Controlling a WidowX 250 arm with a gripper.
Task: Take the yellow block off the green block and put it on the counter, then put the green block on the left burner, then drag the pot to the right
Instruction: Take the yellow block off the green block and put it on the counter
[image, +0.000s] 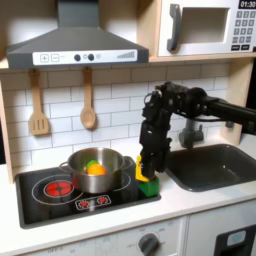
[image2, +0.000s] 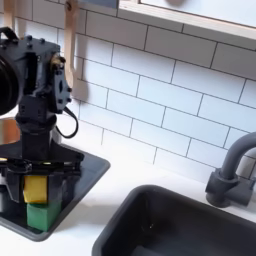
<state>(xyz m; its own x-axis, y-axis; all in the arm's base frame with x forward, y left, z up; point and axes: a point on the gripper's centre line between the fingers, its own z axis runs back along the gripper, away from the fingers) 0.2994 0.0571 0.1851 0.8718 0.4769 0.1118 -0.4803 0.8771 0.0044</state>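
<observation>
A white counter (image: 200, 200) carried a black stovetop (image: 40, 205), a sink (image: 215, 165) and a grey faucet (image2: 232, 170); a silver pot (image: 95, 172) sat on the stovetop.

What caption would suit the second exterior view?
Gripper closing around a yellow block stacked on a green block.

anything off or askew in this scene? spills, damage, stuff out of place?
No spills or damage visible. One oddity: the yellow block sits stacked on the green block at the stovetop's front corner beside the sink, with the gripper down around it. The pot stands upright on a burner holding toy food.
</observation>
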